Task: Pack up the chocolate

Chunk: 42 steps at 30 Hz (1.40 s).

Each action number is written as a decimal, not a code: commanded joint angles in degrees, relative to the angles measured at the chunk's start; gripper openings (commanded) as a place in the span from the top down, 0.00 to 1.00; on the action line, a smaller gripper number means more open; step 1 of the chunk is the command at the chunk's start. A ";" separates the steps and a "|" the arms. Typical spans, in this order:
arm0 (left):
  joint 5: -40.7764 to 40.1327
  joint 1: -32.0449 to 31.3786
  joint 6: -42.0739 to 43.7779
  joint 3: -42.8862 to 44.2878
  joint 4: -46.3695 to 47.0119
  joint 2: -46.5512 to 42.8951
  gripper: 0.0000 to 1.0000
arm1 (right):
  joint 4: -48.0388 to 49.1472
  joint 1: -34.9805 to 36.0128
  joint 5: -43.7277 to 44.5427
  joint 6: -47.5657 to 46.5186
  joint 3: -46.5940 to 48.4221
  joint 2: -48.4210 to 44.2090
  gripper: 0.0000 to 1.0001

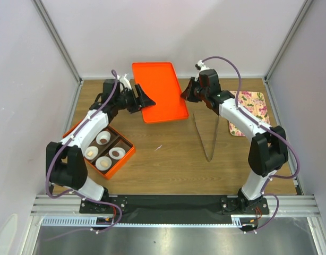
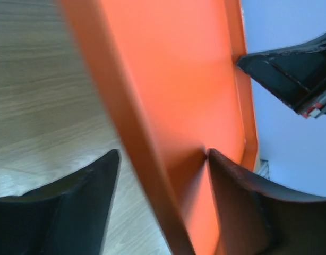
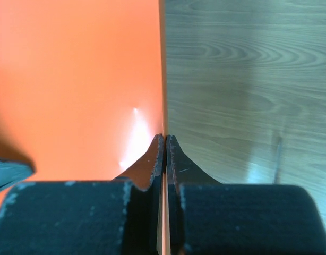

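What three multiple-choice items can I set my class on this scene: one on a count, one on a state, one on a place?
1. How many white cups show in the box?
A. two
B. four
C. six

2. The right gripper is:
A. open, holding nothing
B. shut on a cup
C. shut on the edge of the lid

3. The tongs lie:
A. on the table
B. in the box
C. on the lid

Key:
1 B: four cups can be counted in the top view.
2 C: its jaws close on the orange rim in the right wrist view.
3 A: they lie on bare wood, just right of the lid.
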 commanded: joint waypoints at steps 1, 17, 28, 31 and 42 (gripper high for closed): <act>4.93 0.27 -4.37 -1.53 7.01 -2.18 0.31 | 8.77 0.02 -4.90 3.86 -0.19 -3.92 1.00; 5.29 0.27 -19.31 -6.62 25.78 -4.47 1.00 | 25.29 -4.73 -10.02 30.63 -13.79 -11.99 0.01; -1.56 -0.43 -36.72 -6.54 46.90 -5.17 0.96 | 44.87 -1.93 0.27 52.81 -31.13 -19.21 0.01; -3.76 -1.66 -36.65 -4.27 46.32 -5.26 0.96 | 50.93 -0.52 0.11 54.13 -31.57 -18.34 0.02; -4.47 -4.57 -40.86 -5.57 51.40 -3.50 0.96 | 62.99 1.77 -1.39 54.75 -31.13 -13.06 0.34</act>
